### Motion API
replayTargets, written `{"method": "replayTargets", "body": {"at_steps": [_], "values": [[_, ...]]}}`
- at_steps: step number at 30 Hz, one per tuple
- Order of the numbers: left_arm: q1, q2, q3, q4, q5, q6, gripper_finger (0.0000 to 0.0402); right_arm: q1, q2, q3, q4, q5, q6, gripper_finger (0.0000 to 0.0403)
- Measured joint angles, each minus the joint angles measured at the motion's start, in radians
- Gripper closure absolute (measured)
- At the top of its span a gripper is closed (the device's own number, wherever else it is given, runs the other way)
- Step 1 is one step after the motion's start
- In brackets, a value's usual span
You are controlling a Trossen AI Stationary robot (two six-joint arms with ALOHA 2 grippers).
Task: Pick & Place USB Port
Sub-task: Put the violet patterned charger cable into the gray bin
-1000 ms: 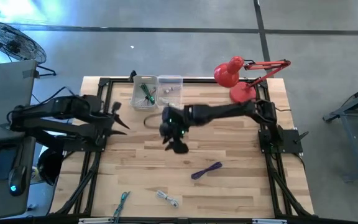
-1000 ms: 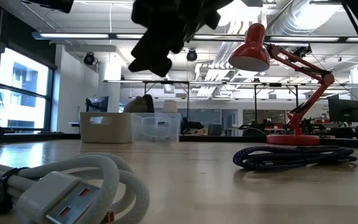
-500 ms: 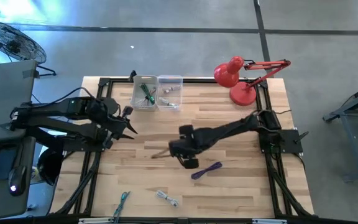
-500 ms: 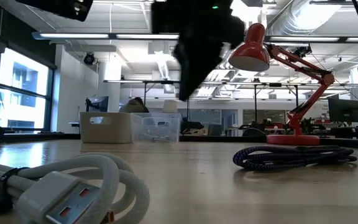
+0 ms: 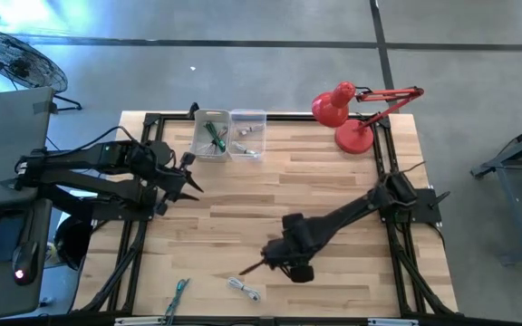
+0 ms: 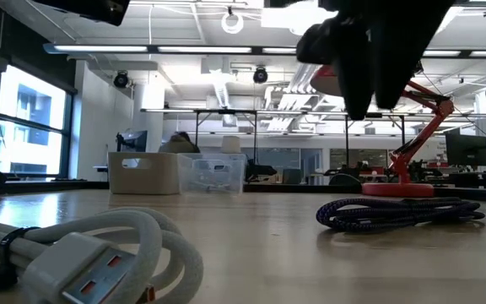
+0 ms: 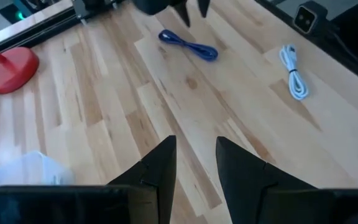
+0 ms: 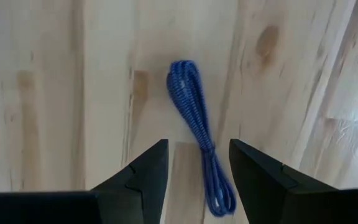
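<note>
The right hand (image 8: 193,163), open and empty, hangs directly over the blue cable (image 8: 197,130), a slim braided bundle on the wooden bench (image 5: 333,181); its long axis runs through the gap between the fingers. The left hand (image 7: 196,158), also open, waits near the bins (image 5: 229,134), well away from the cable.

Both arms are dark, nearly black, built of slim tube links between bulky rounded joints, with thin black cables trailing. Each tool (image 7: 191,171) (image 8: 194,171) ends in two matte black, wedge-shaped fingers.
</note>
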Motion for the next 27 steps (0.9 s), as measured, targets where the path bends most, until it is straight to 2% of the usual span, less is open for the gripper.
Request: {"method": "replayTargets", "body": {"at_steps": [11,22,27], "values": [[0.0,0.0,0.0,0.002,-0.062,-0.026,0.0291,0.061,0.0,0.002,0.021,0.171,-0.002,0.0244],[0.0,0.0,0.0,0.001,-0.065,-0.025,0.0291,0.063,0.0,0.002,0.033,0.13,0.025,0.0244],[0.0,0.0,0.0,0.0,-0.065,-0.023,0.0291,0.078,0.001,-0.091,0.118,0.101,-0.002,0.0244]]}}
